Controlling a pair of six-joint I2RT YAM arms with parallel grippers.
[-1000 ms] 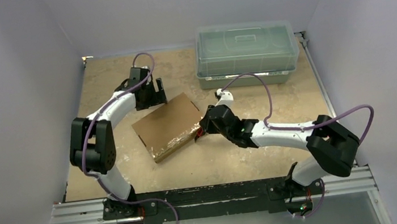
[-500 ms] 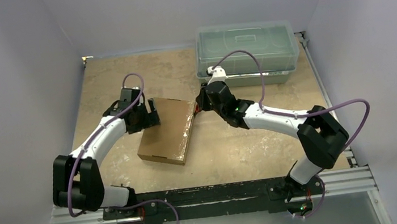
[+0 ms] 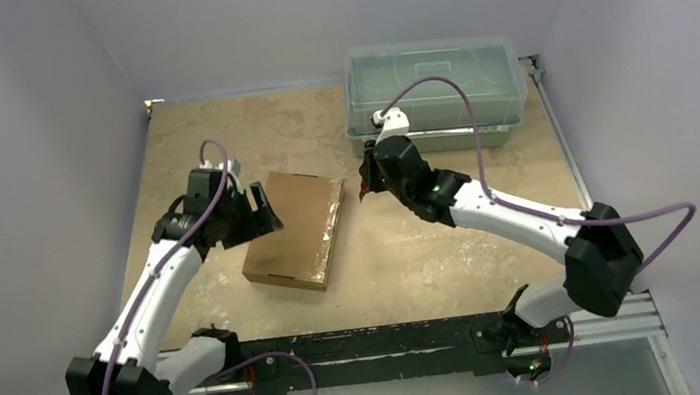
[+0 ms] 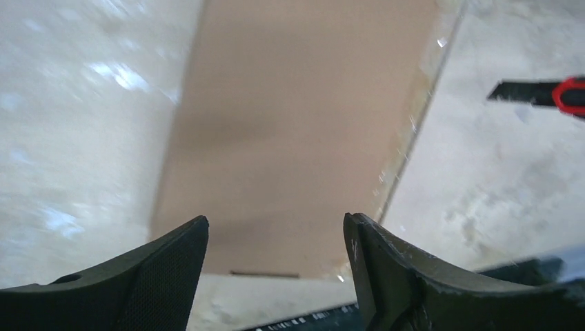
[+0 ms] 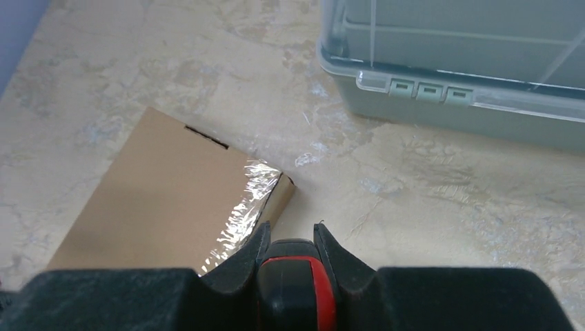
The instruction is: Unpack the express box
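Observation:
The express box (image 3: 294,226), flat brown cardboard with its lid down, lies on the table between the arms. Shiny clear tape (image 5: 239,210) runs along its right edge. My left gripper (image 3: 263,214) hovers at the box's left edge, open, with nothing between its fingers. The left wrist view shows the box (image 4: 296,124) lying beyond the left gripper (image 4: 276,224). My right gripper (image 3: 367,185) hangs just right of the box's far right corner, apart from it. It is shut on a red-and-black cutter (image 5: 295,276), and the right gripper (image 5: 290,234) points at that corner of the box (image 5: 159,200).
A translucent grey-green lidded plastic bin (image 3: 433,86) stands at the back right, close behind the right wrist; its latches (image 5: 429,90) face the box. The cutter's tip (image 4: 545,93) shows at the right of the left wrist view. Bare tabletop (image 3: 413,250) lies right of the box.
The box has swung from a slanted lie to nearly lengthwise and now rests still. The left gripper has drawn back to its left edge and narrowed somewhat. The right gripper has moved off, up and back toward the bin.

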